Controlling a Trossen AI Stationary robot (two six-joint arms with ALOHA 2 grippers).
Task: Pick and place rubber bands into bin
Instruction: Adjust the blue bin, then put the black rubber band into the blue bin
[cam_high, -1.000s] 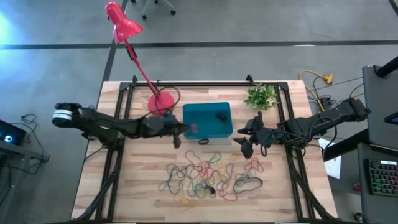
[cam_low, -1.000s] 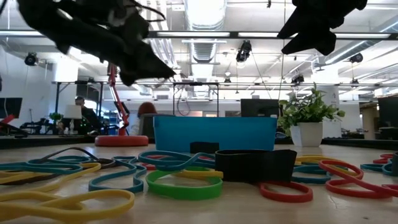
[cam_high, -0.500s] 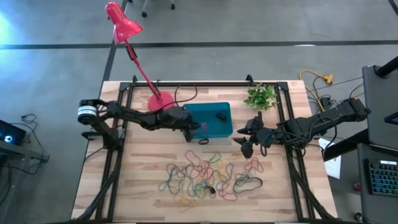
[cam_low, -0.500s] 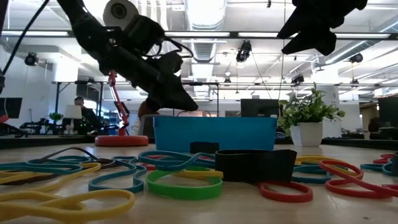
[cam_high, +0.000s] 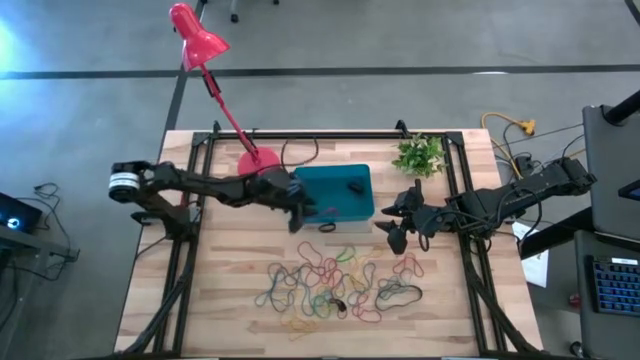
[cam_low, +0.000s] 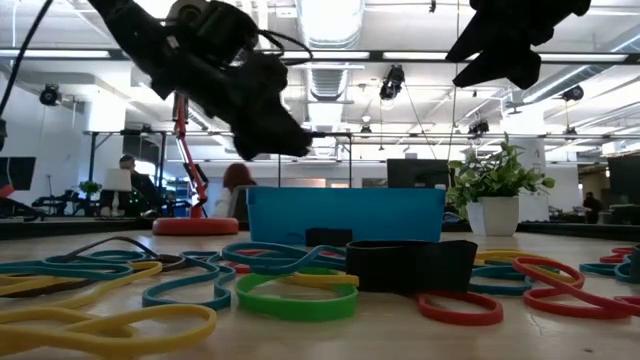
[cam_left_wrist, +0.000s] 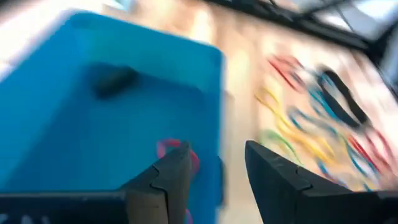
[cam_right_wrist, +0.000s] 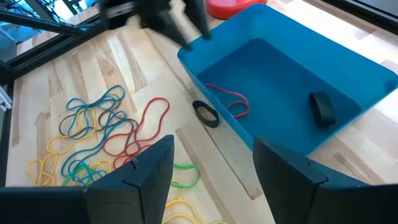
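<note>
Across the middle and near part of the pale wooden tabletop (cam_high: 220, 300), a loose tangle of thin coloured elastic rubber bands (cam_high: 335, 283), red, green, yellow, teal and black, lying flat and overlapping. Just beyond that heap, a small rectangular teal-blue plastic bin (cam_high: 335, 192) with low walls, holding one thin red loop (cam_right_wrist: 227, 99) near a wall and a short black band (cam_right_wrist: 321, 107) toward the opposite end. Outside the bin, close beside its near wall, another small black loop (cam_right_wrist: 205, 113) on the wood. Over the bin's left near corner, the left hand (cam_high: 305, 212), fingers (cam_left_wrist: 163, 180) spread with a clear gap and nothing between them. Right of the bin, raised above the tabletop, the right hand (cam_high: 393, 228), fingers wide apart and empty. Behind the bin's left end, a red round lamp base (cam_high: 258, 164) with slanted stem; to its right, a small green potted plant (cam_high: 418, 155).
</note>
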